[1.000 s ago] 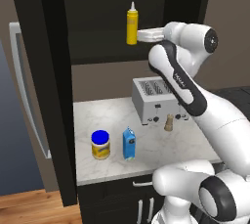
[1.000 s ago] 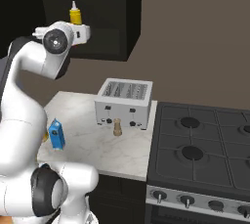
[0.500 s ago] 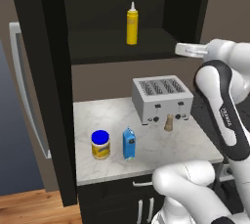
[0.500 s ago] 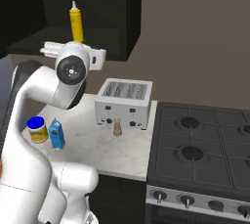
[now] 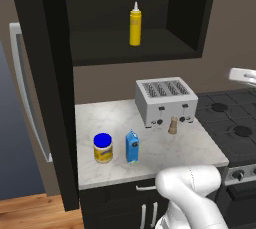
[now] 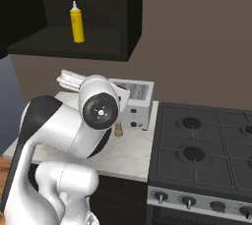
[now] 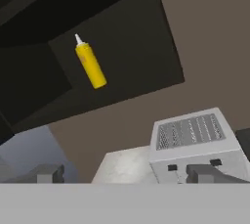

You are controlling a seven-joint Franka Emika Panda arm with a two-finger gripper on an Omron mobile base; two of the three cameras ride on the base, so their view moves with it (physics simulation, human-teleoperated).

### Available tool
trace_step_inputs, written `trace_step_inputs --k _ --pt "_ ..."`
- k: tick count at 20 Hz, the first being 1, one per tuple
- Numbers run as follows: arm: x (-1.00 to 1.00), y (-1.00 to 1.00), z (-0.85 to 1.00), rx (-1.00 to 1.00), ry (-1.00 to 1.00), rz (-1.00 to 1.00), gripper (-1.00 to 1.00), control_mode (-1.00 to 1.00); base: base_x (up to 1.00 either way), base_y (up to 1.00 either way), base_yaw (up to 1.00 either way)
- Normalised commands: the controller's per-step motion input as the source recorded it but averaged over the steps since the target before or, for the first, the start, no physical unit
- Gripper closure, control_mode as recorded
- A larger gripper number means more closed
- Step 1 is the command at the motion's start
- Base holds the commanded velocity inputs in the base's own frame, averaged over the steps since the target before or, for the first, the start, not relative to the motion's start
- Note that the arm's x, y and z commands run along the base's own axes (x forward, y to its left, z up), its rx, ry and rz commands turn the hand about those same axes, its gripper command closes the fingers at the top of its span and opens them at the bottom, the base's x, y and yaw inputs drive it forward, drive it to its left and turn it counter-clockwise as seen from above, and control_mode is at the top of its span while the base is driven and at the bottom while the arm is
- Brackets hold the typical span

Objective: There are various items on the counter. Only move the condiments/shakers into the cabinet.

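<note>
The tall yellow squeeze bottle [image 5: 135, 24] [image 6: 76, 22] [image 7: 90, 64] stands upright on the dark shelf of the wall cabinet [image 5: 165, 48]. On the marble counter [image 5: 160, 150] stand the blue-lidded jar [image 5: 103, 147], the small blue carton [image 5: 131, 146] and the tan shaker [image 5: 173, 125] [image 6: 118, 129], which is just in front of the toaster. My gripper [image 7: 129, 174] is open with nothing between its fingertips [image 7: 49, 173]. It hangs well back from the cabinet, looking up at the bottle and down on the toaster.
A silver four-slot toaster [image 5: 165, 100] [image 7: 195, 142] sits at the back of the counter. A black stove [image 6: 206, 145] adjoins the counter on the right. A grey fridge [image 5: 25, 123] stands left of the tall dark side panel [image 5: 55, 98]. My arm [image 6: 93, 116] hides the counter's left part in the right base view.
The gripper, right beside the bottle on the shelf a second ago, has drawn back and swung right, away from the cabinet. The bottle stays standing on the shelf.
</note>
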Motion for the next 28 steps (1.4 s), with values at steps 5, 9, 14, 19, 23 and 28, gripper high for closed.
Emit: trace_step_inputs --k 5,9,14,19,23,28 --pt "-0.67 -0.19 -0.53 0.00 0.09 0.00 -1.00 -1.00 0.00 0.00 0.00" --pt "-0.44 -0.05 -0.26 0.00 0.00 0.00 -1.00 -1.00 0.00 0.00 0.00" --pt "-0.54 -0.10 -0.36 0.00 0.00 0.00 -1.00 -1.00 0.00 0.00 0.00" --pt "-0.13 -0.01 -0.62 -0.02 -0.01 0.05 -1.00 -1.00 0.00 0.00 0.00" --pt "0.28 0.00 -0.55 -0.12 -0.04 0.22 -1.00 -1.00 0.00 0.00 0.00" --pt "0.58 0.00 -0.36 -0.14 -0.06 0.25 -1.00 -1.00 0.00 0.00 0.00"
